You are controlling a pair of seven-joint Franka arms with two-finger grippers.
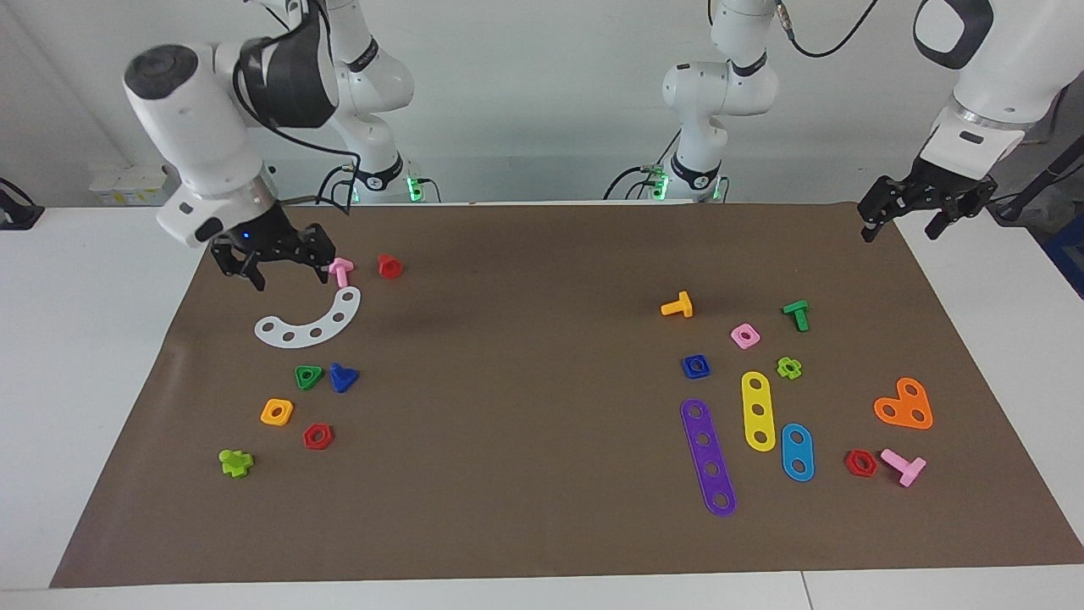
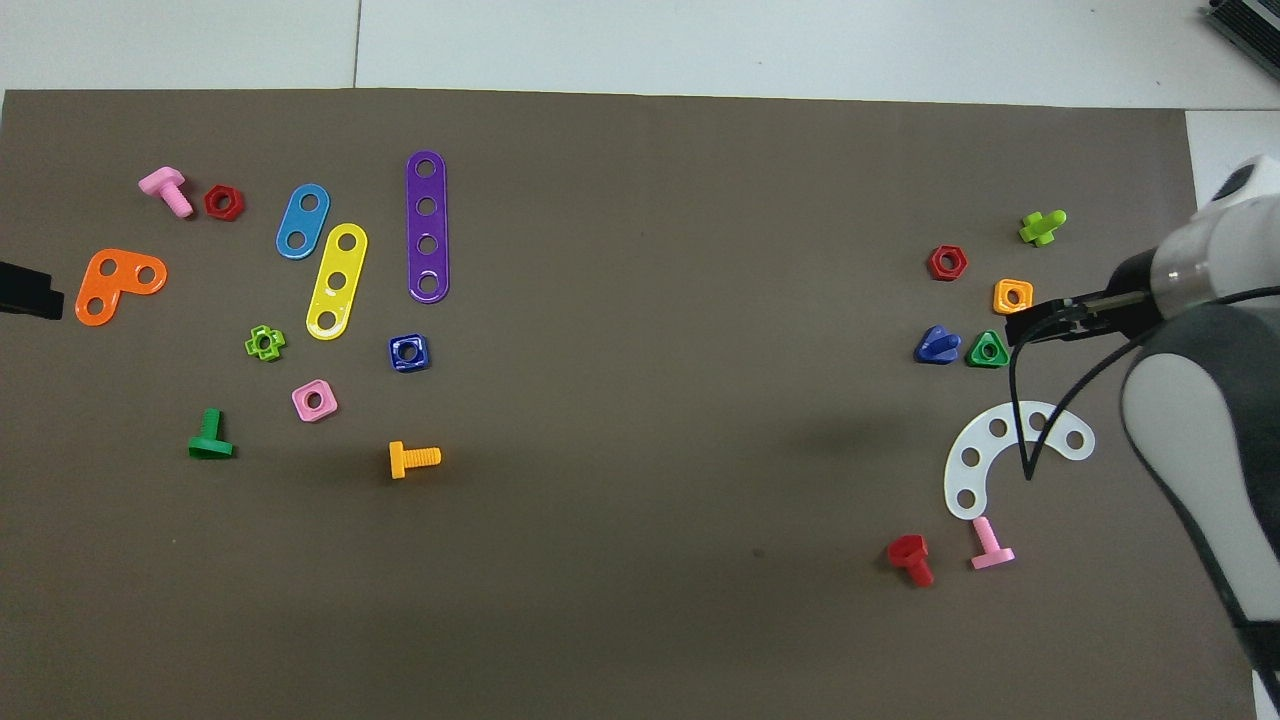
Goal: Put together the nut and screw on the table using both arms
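We judge the task barely begun: neither part is held, and the two lie well apart on the brown mat of the table.

The nut, blue and square, sits right of centre in the facing view, just above the top end of a purple strip and below an orange bolt. The screw, blue with a triangular head, lies at the left of that view, touching or nearly touching a green triangular nut.

The right gripper hangs high at the upper left of the facing view, above a white curved strip and just beside a pink bolt; its fingers are spread apart and grip nothing. In the overhead view it appears at the right edge, over the mat near the green nut. The left gripper waits at the upper right of the facing view, over the mat's corner, fingers apart and empty.

What remains, as we read it, is everything: picking up the screw, picking up the nut, bringing them together and threading them.

We see no containers; all the loose parts lie directly on the mat.
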